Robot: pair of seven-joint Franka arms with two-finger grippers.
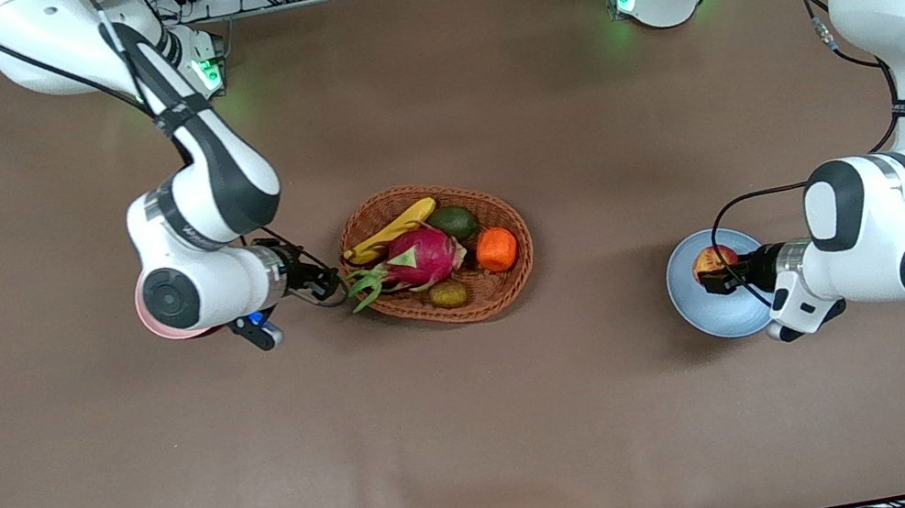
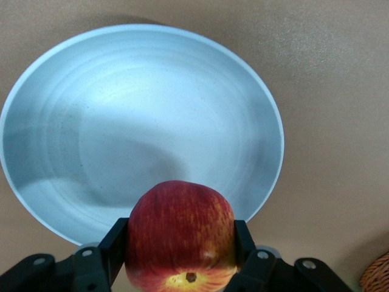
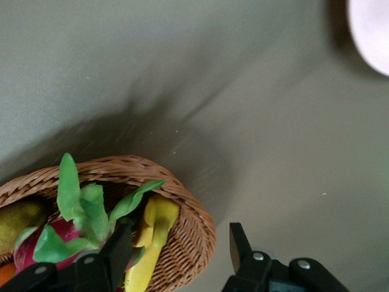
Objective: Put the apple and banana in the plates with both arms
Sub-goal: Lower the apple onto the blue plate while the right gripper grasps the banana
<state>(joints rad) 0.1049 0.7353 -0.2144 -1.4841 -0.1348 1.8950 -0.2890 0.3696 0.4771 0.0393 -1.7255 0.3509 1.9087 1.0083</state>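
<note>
The red apple (image 2: 181, 234) with a yellow patch sits between the fingers of my left gripper (image 2: 181, 243), which is shut on it. It hangs over the rim of the light blue plate (image 2: 121, 121), seen in the front view as the plate (image 1: 718, 309) at the left arm's end with the apple (image 1: 714, 257) over it. The yellow banana (image 1: 393, 232) lies in the wicker basket (image 1: 513, 280). My right gripper (image 3: 178, 246) is open, its fingers straddling the basket rim (image 3: 194, 231) and the banana's tip (image 3: 152, 240). The pink plate (image 1: 145, 319) lies mostly hidden under the right arm.
The basket also holds a pink dragon fruit (image 1: 421, 258) with green leaves, an orange fruit (image 1: 496, 249), a green fruit (image 1: 454, 221) and a small kiwi (image 1: 448, 294). Brown cloth covers the table. The pink plate's edge (image 3: 371, 27) shows in the right wrist view.
</note>
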